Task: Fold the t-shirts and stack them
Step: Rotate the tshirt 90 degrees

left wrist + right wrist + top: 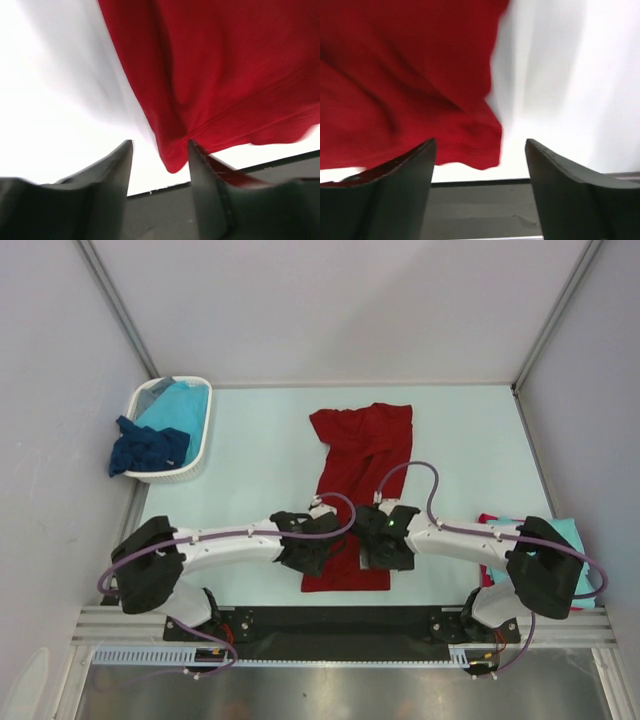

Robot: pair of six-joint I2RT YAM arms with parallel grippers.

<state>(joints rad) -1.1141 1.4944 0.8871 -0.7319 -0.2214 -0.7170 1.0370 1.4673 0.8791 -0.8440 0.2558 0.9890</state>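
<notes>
**Both hands open over the near hem, having just let it go**

I have the dark red t-shirt (360,440) in the middle of the counter (250,440), laid as a long strip running from twelve o'clock to six. The far end is broader and rumpled, with creases down the length. The near hem lies flat and close to the counter's six o'clock edge.

The left hand (160,142) is at the hem's seven o'clock corner, its jaws parted to a middling gap. The stitched corner of the cloth pokes into that gap and brushes one finger. The right hand (480,140) is at the five o'clock corner with its jaws spread wide. The cloth's edge lies beside one finger and nothing is pinched. Neither hand holds anything.

As I read it, the next step is to leave the hem lying and reach both hands to the shirt's far end. To do that well I want each hand well onto the cloth there, so the jaws catch every layer and not just the seam. Then I close both on the far end's corners, while the near hem stays put.

At ten o'clock the basket (165,476) holds a turquoise shirt (180,405) and a navy shirt (148,448). These wait their turn.
</notes>
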